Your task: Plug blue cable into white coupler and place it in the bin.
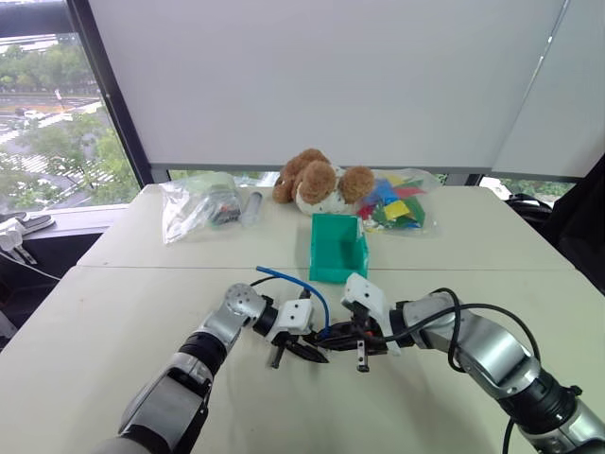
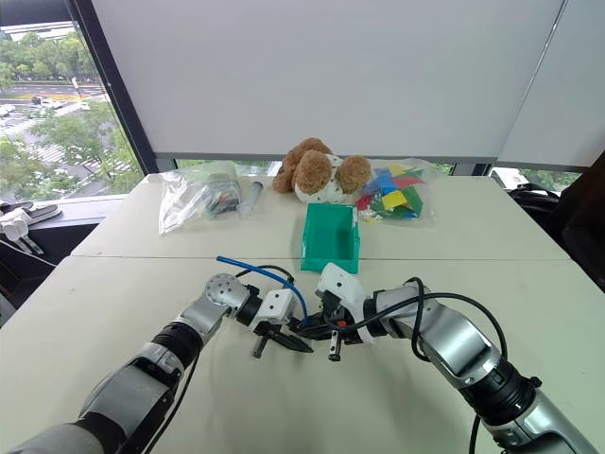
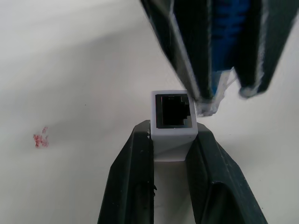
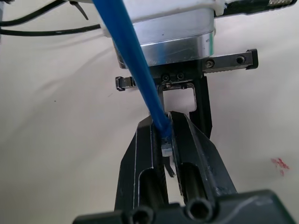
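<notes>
Left wrist view gives you the clearest look: your left gripper is pinching the white coupler between its two black fingers, socket opening facing outward. Just beside that socket hangs the clear plug of the blue cable, clamped between the fingers of your right gripper; plug and coupler are nearly touching but not mated.

In the left eye view you see both grippers meeting tip to tip over the table, with the cable arching up and back from them toward your left. The bin stands on the table just beyond them, in front of a plush dog.

No writing or labels can be read on any of these; there is only a small red smudge on the tabletop.
</notes>
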Motion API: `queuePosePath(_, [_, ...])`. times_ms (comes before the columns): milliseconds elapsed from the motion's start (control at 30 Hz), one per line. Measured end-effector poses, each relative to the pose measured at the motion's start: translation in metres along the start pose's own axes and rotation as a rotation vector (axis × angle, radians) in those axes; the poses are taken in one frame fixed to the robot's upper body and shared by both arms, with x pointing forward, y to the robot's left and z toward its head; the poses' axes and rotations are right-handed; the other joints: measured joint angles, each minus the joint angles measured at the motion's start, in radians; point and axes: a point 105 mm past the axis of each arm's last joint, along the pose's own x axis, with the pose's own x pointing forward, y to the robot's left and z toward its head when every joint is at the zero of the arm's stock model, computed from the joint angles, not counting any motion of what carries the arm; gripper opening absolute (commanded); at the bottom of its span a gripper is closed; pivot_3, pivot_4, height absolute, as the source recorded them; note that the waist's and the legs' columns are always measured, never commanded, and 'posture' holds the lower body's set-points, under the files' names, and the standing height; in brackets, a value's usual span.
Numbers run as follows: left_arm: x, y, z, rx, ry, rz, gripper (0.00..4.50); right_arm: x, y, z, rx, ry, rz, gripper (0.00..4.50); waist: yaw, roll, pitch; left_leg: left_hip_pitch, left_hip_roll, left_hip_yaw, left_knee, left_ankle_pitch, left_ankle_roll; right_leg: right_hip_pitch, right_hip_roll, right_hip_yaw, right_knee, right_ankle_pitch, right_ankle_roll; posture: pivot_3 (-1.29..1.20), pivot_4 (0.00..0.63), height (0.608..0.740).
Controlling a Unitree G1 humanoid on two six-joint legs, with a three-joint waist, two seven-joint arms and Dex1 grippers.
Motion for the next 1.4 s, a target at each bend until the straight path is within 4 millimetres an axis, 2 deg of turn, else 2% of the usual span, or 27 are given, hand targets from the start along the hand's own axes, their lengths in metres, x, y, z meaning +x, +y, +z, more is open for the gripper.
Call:
queuePosePath(167, [0.0, 0.0, 0.0, 0.001, 0.0, 0.0, 0.36, 0.005, 0.0, 0.001, -0.008, -0.01, -0.004, 0.0, 0.0, 0.0, 0.0, 0.0, 0.0, 0.0, 0.0, 0.0, 0.0, 0.0, 0.0, 0.0, 0.0, 0.0, 0.0, 0.0, 0.15, 0.74])
queuePosePath(800, [0.0, 0.0, -0.001, -0.003, 0.002, 0.0, 0.36, 0.003, -0.005, -0.001, -0.027, 0.001, -0.003, 0.0, 0.0, 0.0, 0.0, 0.0, 0.0, 0.0, 0.0, 0.0, 0.0, 0.0, 0.0, 0.0, 0.0, 0.0, 0.0, 0.0, 0.15, 0.74])
queuePosePath(1000, [0.0, 0.0, -0.001, -0.001, 0.005, -0.004, 0.36, -0.007, -0.019, 0.009, -0.045, -0.016, -0.061, 0.0, 0.001, 0.0, 0.0, 0.0, 0.0, 0.0, 0.0, 0.0, 0.0, 0.0, 0.0, 0.0, 0.0, 0.0, 0.0, 0.0, 0.15, 0.74])
queuePosePath(1400, [0.0, 0.0, -0.001, -0.003, 0.006, -0.004, 0.36, -0.006, -0.016, 0.003, -0.009, 0.003, -0.037, 0.0, 0.001, 0.0, 0.0, 0.0, 0.0, 0.0, 0.0, 0.0, 0.0, 0.0, 0.0, 0.0, 0.0, 0.0, 0.0, 0.0, 0.15, 0.74])
